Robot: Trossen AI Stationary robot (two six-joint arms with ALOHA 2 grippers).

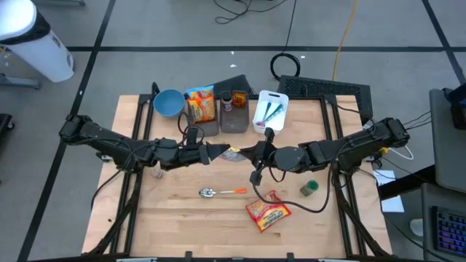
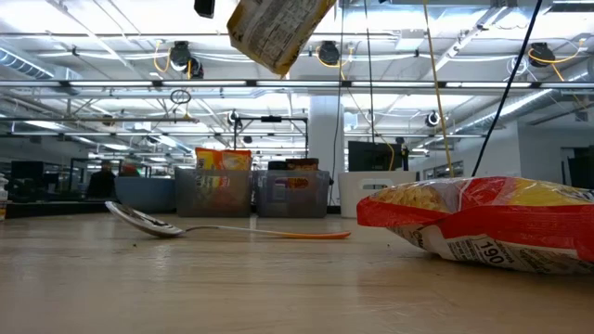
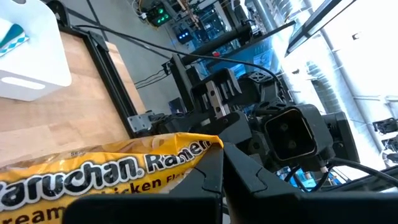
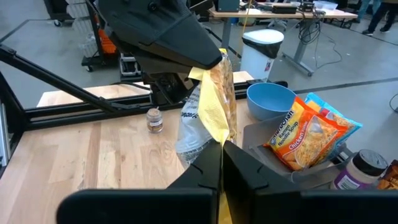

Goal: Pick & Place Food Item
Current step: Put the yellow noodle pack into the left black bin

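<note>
A yellow ramen packet [image 1: 233, 153] hangs in the air above the middle of the table, between my two grippers. The low view shows the packet [image 2: 278, 32] well clear of the wood. My left gripper [image 1: 218, 152] comes at it from the table's left and is shut on one end. My right gripper [image 1: 248, 153] comes from the table's right and is shut on the same end. In the right wrist view the packet [image 4: 208, 106] stands on edge, with my left gripper [image 4: 214, 59] beyond it. My left gripper pinches the packet's end edge [image 3: 202, 152] between its two fingers, reaching in level from the table's left. The packet is lifted clear of the table. My right gripper pinches the yellow seam [image 4: 219, 134] at the same end of the packet between its two fingers. It comes nearly level from the table's right. The packet stands on edge.
A red ramen packet [image 1: 268, 212], an orange-handled spoon [image 1: 222, 192] and a small jar [image 1: 309, 188] lie on the near half. At the back stand a blue bowl [image 1: 169, 102], two bins with a ramen packet [image 1: 202, 108] and a jar [image 1: 234, 102], and a white tray [image 1: 271, 110].
</note>
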